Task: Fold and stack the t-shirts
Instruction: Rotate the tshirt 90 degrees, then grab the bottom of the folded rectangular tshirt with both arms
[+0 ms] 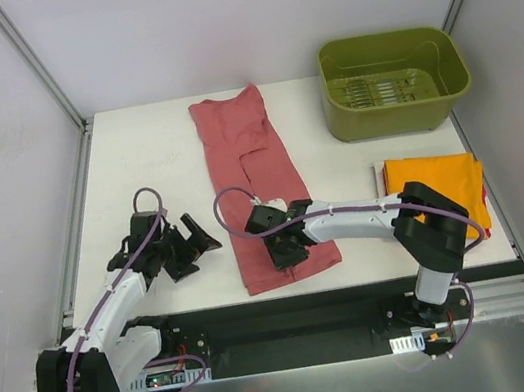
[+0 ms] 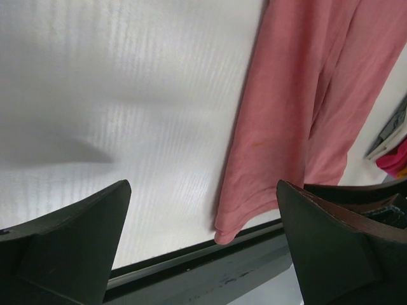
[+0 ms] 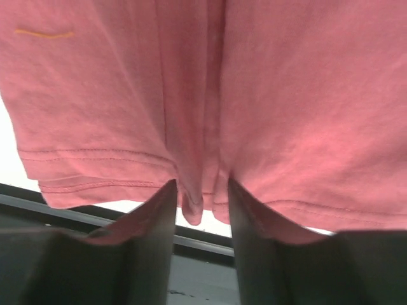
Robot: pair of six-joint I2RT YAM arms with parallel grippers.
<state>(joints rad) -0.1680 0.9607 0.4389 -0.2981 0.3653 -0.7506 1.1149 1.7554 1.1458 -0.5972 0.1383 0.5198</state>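
The dusty-red t-shirt (image 1: 253, 172) lies as a long narrow strip down the middle of the white table, its hem at the near edge. My right gripper (image 1: 287, 250) is low over that hem. In the right wrist view its fingers (image 3: 159, 216) stand a little apart, open, with a raised ridge of the red cloth (image 3: 286, 95) loose between them. My left gripper (image 1: 193, 245) hangs wide open over bare table left of the shirt, whose edge (image 2: 286, 95) shows past its right finger. A folded orange t-shirt (image 1: 438, 187) lies at the right, a magenta-pink one (image 2: 394, 159) peeking from under it.
A green tub (image 1: 392, 82) stands at the back right corner. The table's near edge (image 2: 191, 254) and its dark rail run just below both grippers. Grey walls and metal posts enclose the table on the left, back and right.
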